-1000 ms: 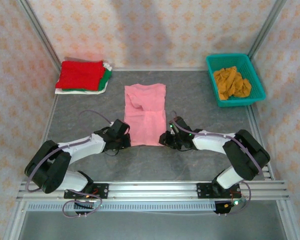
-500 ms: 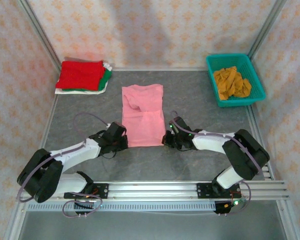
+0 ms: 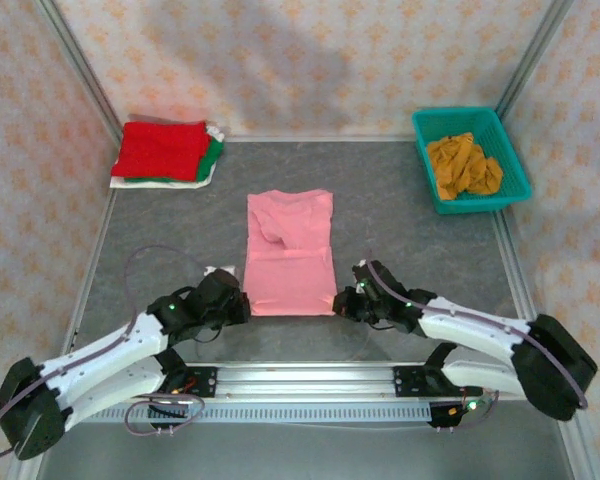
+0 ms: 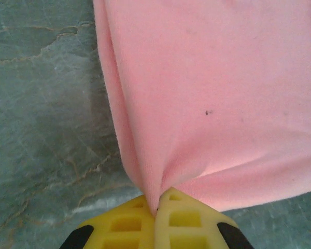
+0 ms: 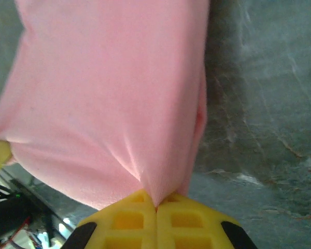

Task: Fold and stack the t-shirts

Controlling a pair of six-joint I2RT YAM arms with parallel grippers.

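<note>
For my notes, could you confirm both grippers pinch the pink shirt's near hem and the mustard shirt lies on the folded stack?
No: the top external view shows the mustard shirt in the teal basket, not on the stack. The left gripper and right gripper do pinch the pink shirt.

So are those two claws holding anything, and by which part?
Yes, both hold the pink t-shirt: the left claw pinches its near left corner, the right claw its near right corner.

Red t-shirt (image 3: 160,150) hides most of green t-shirt (image 3: 213,152) and white t-shirt (image 3: 165,181); wrist views crop the pink t-shirt (image 4: 212,104).
</note>
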